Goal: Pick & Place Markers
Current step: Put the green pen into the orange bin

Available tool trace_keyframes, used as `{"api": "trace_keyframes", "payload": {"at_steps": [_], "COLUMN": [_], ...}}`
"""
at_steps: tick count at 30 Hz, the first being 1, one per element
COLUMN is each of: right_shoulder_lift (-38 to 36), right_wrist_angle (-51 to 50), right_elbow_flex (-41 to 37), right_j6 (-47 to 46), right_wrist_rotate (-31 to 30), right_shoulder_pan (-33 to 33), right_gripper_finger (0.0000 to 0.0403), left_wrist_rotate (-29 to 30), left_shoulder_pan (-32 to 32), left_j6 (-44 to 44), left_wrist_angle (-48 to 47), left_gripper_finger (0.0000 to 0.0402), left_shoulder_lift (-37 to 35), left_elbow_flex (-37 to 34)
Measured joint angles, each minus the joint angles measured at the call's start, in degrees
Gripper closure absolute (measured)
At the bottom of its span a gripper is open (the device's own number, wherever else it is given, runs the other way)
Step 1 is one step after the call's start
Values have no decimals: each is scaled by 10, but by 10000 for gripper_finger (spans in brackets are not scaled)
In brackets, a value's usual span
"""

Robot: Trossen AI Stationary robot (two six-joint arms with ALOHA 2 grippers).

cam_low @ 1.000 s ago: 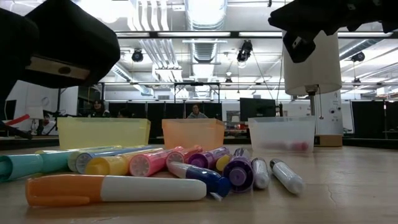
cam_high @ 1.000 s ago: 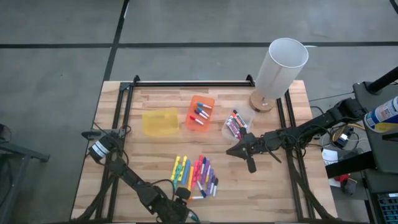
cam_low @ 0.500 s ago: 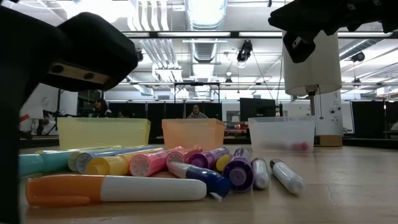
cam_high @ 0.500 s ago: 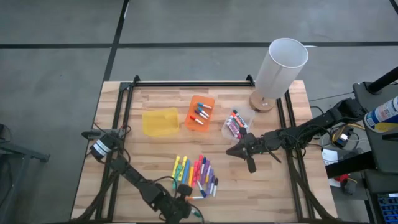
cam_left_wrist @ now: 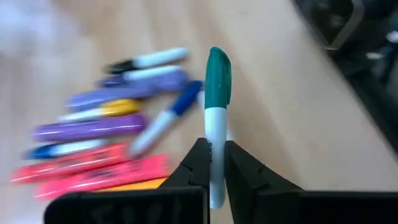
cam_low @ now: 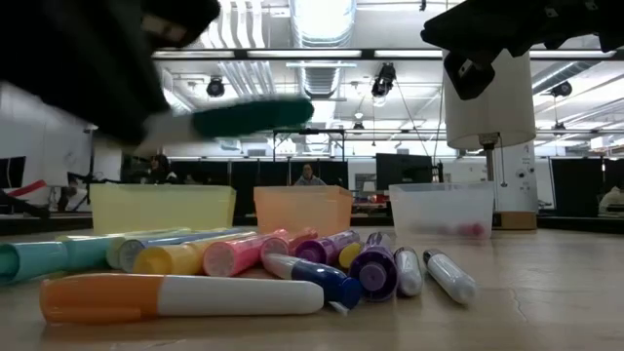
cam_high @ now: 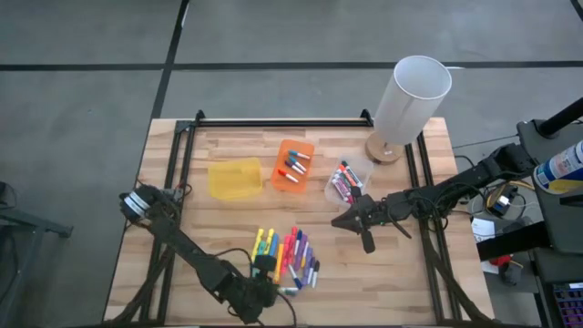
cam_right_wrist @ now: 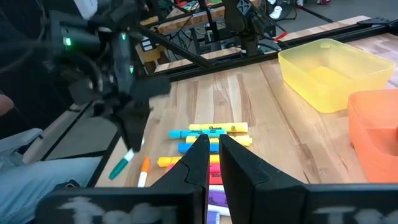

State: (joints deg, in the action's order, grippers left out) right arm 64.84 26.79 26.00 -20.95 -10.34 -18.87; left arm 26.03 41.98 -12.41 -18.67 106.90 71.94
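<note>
A loose row of markers (cam_high: 290,255) in many colours lies flat on the wooden table near its front edge, and shows close up in the low view (cam_low: 292,268). My left gripper (cam_high: 263,271) hangs over the row's near left end. It is shut on a white marker with a green cap (cam_left_wrist: 215,106), which also shows in the low view (cam_low: 244,117) and the right wrist view (cam_right_wrist: 122,165). My right gripper (cam_high: 337,220) waits shut and empty above the table, right of the row, in front of the clear bin. My left gripper pinches the marker's white barrel (cam_left_wrist: 215,140) between its two fingers (cam_left_wrist: 194,167), close to the uncapped end. The marker lies along the fingers and sticks out ahead of them, green cap (cam_left_wrist: 217,74) foremost. The fingers slant downward. The marker is lifted clear of the table.
Three small bins stand in a row behind the markers: yellow (cam_high: 234,179), orange (cam_high: 293,167) with a few markers in it, and clear (cam_high: 349,182) with several dark ones. A white cylinder on a wooden base (cam_high: 410,100) stands at the far right. Black rails (cam_high: 273,121) frame the table.
My left gripper has risen from just above the table at the row's near end and tipped its fingers up a little. It carries the green-capped marker, which now hangs clear above the other markers.
</note>
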Motion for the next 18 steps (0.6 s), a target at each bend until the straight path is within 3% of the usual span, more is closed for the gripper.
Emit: {"api": "trace_keyframes", "payload": {"at_steps": [7,18], "right_shoulder_lift": [0,0], "right_wrist_angle": [0,-4], "right_elbow_flex": [0,0], "right_j6": [1,1], "right_wrist_rotate": [0,0], "right_shoulder_pan": [0,0], "right_gripper_finger": [371,371], "left_wrist_rotate": [95,103], "left_shoulder_pan": [-40,-180], "left_j6": [3,16], "left_wrist_angle": [-119,-135], "left_gripper_finger": [382,378], "left_shoulder_lift": [-75,-180], "left_elbow_flex": [-1,-46]}}
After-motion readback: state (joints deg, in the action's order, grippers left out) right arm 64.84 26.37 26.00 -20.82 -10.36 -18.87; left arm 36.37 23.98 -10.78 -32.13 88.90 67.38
